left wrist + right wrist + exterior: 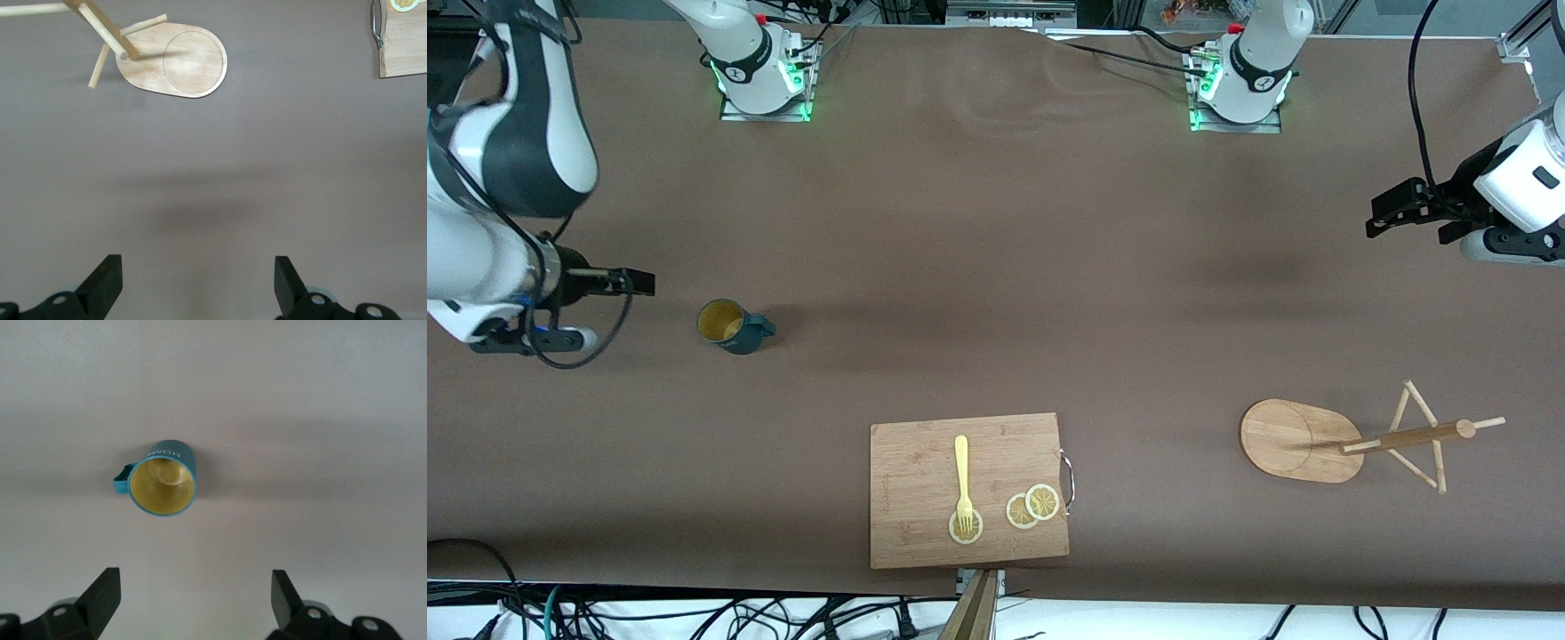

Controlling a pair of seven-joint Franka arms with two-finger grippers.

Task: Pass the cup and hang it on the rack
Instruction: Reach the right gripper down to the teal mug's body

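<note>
The cup (734, 326) is a dark teal mug with a yellowish inside, standing upright on the brown table toward the right arm's end; its handle points toward the table's middle. It also shows in the right wrist view (163, 487). My right gripper (534, 342) is open and empty above the table beside the cup, apart from it (195, 580). The rack (1298, 440) stands on its oval base toward the left arm's end, with post and pegs (1414, 436). It also shows in the left wrist view (180, 63). My left gripper (1415, 228) is open and empty above bare table (198, 267).
A rectangular bamboo cutting board (916, 462) lies near the table's front-camera edge, with a yellow fork (962, 476) and lemon slices (1032, 507) on it. Its corner shows in the left wrist view (403, 50). Cables run along the table's edge.
</note>
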